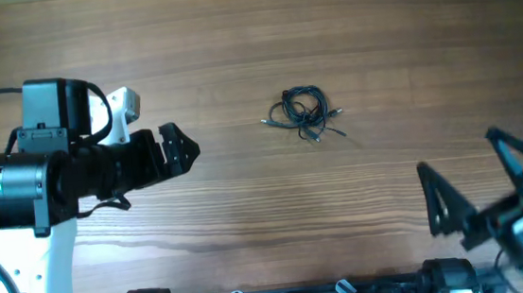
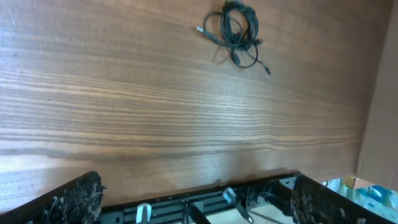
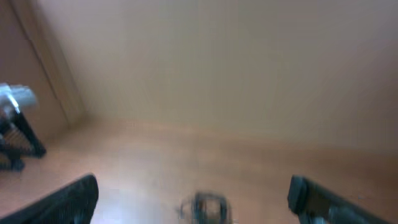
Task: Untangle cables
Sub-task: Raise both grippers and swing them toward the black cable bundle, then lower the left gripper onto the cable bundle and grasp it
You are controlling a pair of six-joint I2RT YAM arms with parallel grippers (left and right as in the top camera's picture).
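Several thin black cables [image 1: 304, 110] lie bunched in one small knot on the wooden table [image 1: 249, 223], about mid-width and toward the far side, well apart from both arms.

Handling, judged: very light, limp, no stiffness to resist a pull; the sheath is likely slick, so a pinch on a single strand must close down fully; not fragile, but the knot will drag along whole if only one end is tugged.

Hold points, judged: the free plug ends sticking out of the bunch, one per arm, not the looped middle.

Orientation: the bunch is compact, only slightly longer left to right; one end pokes toward the robot's left, and others trail right and toward the near edge.

Left gripper [image 1: 178, 146]: jaws wide apart, holding nothing; right gripper [image 1: 459, 153]: likewise spread and empty.
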